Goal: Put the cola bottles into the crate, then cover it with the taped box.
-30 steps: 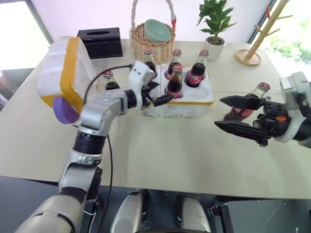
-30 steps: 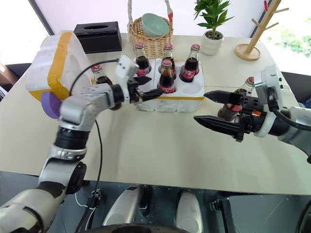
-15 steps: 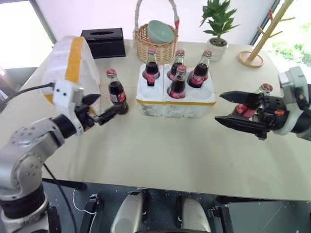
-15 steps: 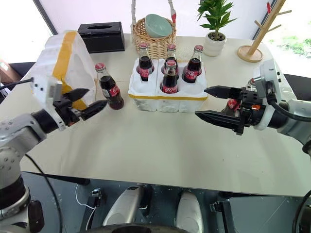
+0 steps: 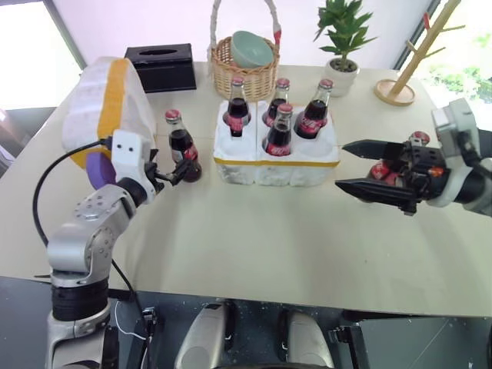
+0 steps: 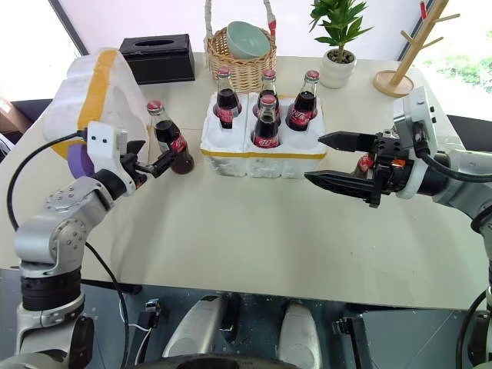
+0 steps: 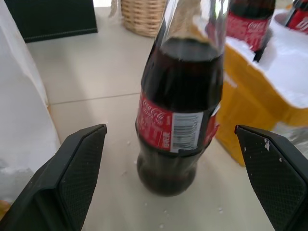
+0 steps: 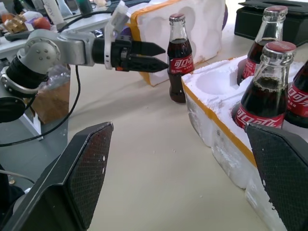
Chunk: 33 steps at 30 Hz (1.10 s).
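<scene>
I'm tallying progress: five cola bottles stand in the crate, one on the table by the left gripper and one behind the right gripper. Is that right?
Not quite: the crate holds four cola bottles, not five, as the left eye view shows. One does stand on the table by the left gripper, and one behind the right gripper.

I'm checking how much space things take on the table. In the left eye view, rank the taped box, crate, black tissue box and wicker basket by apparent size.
1. crate
2. taped box, looks about alike, so unsure
3. wicker basket
4. black tissue box, farther back, close to the basket
</scene>
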{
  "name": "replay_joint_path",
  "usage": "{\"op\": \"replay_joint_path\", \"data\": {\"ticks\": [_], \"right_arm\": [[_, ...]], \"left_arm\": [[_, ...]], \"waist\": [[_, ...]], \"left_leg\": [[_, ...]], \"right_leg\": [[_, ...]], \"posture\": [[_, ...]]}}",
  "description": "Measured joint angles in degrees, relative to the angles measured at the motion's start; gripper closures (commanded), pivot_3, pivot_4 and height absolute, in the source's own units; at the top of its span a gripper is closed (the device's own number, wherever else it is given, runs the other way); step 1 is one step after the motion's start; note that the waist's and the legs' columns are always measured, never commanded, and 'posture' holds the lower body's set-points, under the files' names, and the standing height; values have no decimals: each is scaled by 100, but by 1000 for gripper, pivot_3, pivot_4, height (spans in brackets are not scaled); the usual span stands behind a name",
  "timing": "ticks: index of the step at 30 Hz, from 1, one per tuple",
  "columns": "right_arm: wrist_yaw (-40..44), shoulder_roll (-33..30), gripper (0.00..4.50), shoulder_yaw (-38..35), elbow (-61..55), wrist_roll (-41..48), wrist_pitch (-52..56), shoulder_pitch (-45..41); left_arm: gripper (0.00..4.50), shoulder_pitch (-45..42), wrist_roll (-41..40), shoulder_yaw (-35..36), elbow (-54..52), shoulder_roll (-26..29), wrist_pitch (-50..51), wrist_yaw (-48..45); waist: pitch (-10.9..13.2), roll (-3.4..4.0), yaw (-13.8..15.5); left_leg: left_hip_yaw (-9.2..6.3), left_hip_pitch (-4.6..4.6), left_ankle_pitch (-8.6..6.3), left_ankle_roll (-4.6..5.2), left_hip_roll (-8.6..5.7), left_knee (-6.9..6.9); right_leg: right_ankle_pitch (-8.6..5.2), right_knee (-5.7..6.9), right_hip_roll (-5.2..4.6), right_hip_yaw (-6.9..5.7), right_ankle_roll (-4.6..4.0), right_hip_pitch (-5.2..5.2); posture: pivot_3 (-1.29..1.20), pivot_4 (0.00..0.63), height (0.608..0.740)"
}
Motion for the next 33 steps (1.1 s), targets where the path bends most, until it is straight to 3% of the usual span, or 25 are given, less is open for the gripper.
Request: {"op": "replay_joint_path", "data": {"ticks": [12,16,18,21,25,29,33], "right_arm": [[-103,51,0,-92,-98,36,67,53],[-144,66,0,-90,-99,36,67,52],[-158,67,0,-90,-105,37,68,52],[-167,67,0,-103,-116,39,75,70],[-208,67,0,-111,-118,70,87,107],[-216,70,0,-112,-132,115,86,127],[-271,124,0,-104,-131,122,82,121]], "left_arm": [[43,-870,521,-572,1712,-230,-1153,-321],[1686,-887,559,-559,1751,-238,-1151,-338],[1703,-881,528,-552,1666,-190,-1029,-391],[1703,-820,100,-439,1313,47,-444,-680],[1703,-988,-1124,73,804,387,540,-1247],[1703,-2080,-1879,539,810,741,993,-1383],[1703,-2884,-1942,450,1274,790,835,-1641]], "waist": [[0,0,-14],[0,0,-16],[0,0,-17],[0,0,-24],[4,-4,-16],[5,-8,-17],[5,-7,-20]], "left_leg": [[1,-2,1,1,0,0],[1,-3,1,1,0,-1],[1,-6,1,1,1,-1],[1,-23,2,2,1,0],[-4,-67,17,1,2,14],[-7,-62,13,10,-3,24],[-6,-55,14,10,-5,22]], "right_leg": [[2,3,-1,-1,3,1],[2,4,-2,-1,3,1],[2,4,-1,-1,3,1],[2,4,-1,-1,3,-6],[2,15,4,-2,2,-42],[5,12,4,-5,6,-27],[6,12,5,-6,8,-21]], "posture": [[0,150,736],[0,150,736],[0,150,736],[0,150,736],[0,150,736],[0,150,736],[0,150,736]]}}
